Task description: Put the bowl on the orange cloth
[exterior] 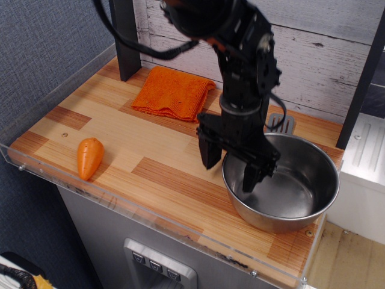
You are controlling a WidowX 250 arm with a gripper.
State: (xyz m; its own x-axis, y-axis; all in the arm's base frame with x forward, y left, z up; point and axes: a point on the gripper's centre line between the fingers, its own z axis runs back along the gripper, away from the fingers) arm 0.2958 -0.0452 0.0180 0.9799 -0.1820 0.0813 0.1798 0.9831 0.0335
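**Q:** Bowl position — where is it on the counter?

**A:** The stainless-steel bowl [281,182] sits at the right end of the wooden counter [120,129], near the front edge. It is upright, shiny and deep, with nothing lying inside except one finger of the gripper.

**Q:** What is the gripper doing?

**A:** The black gripper [231,164] hangs from the arm over the bowl's left rim. Its jaws are spread apart, straddling that rim: one finger is outside the bowl on the left, the other reaches down inside it. Whether either finger touches the metal cannot be told.

**Q:** And the orange cloth?

**A:** The orange cloth [171,93] lies folded at the back of the counter, close to the whitewashed plank wall [325,54], well apart from the bowl.

**Q:** Anything else on the surface?

**A:** An orange carrot toy [89,158] lies near the front left edge. A grey slotted spatula [280,123] peeks out just behind the bowl.
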